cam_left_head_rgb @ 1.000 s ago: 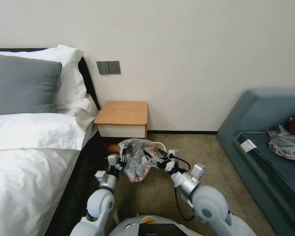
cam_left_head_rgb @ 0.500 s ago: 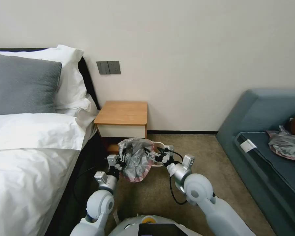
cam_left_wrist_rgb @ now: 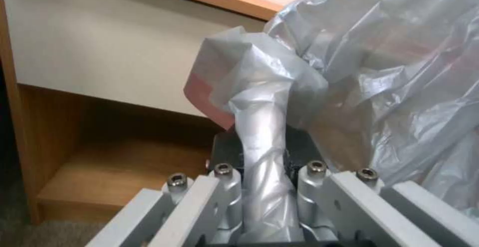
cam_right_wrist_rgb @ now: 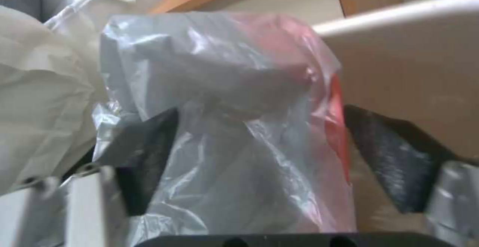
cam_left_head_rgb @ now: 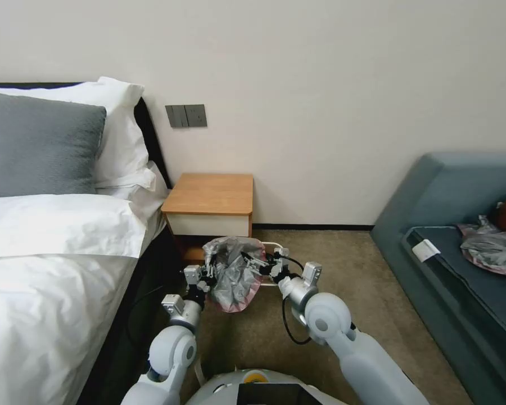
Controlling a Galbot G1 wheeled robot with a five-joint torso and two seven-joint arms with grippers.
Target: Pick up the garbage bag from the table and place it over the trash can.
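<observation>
1. Since a second ago, the right arm has swung inward in the head view, bringing the right gripper to the bag's right side, while the left gripper has stayed put.
2. Head view: the garbage bag hangs bunched between both grippers, just in front of the table, over the trash can, whose pale rim peeks out behind. Holding it from two sides would let the mouth be stretched across that rim.
3. Left wrist view: the left gripper is clamped tight on a twisted strand of bag, anchoring that edge.
4. Right wrist view: the right gripper stands wide apart, with the bag lying loose between its fingers, not yet pinched; the trash can's wall is just beside.
</observation>
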